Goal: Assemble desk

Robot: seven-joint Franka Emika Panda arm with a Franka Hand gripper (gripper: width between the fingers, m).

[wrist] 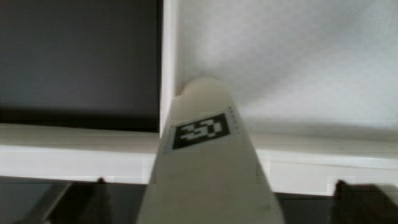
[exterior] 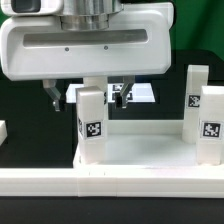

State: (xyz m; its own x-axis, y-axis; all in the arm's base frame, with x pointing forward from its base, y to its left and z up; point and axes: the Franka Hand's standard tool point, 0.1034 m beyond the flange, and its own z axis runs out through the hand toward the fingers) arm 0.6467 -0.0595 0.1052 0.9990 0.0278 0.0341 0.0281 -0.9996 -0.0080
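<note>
Nearest the exterior camera, the long low white rail (exterior: 60,182) runs across the whole foreground on the black table (exterior: 30,140). The near edge of the desk top sits just behind it. That desk top (exterior: 140,152), a wide white rimmed tray, lies flat on the exterior view's right and middle. In the wrist view its pale surface (wrist: 294,70) fills most of the picture beside the dark table (wrist: 80,60). Above it hangs the gripper (exterior: 87,103), its broad white body taking up the upper part of the exterior view. Its jaws are spread, one finger (exterior: 53,97) on each side of the upright leg below, with a visible gap between each pad and the leg; nothing is grasped. That leg (exterior: 92,125), a white rectangular post, stands upright at the tray's near corner on the exterior view's left. In the wrist view it (wrist: 205,165) rises in the middle between the two dark fingertips (wrist: 50,198). Two more legs stand upright along the tray's side on the exterior view's right, a nearer one (exterior: 211,135) and a farther one (exterior: 197,95). Each post bears a black-and-white square tag; one on the straddled leg (exterior: 93,130) faces the exterior camera and another, on its far side, shows tilted in the wrist view (wrist: 203,130). Behind the fingers, a flat white sheet (exterior: 142,93) lies on the table, too hidden to make out further.
</note>
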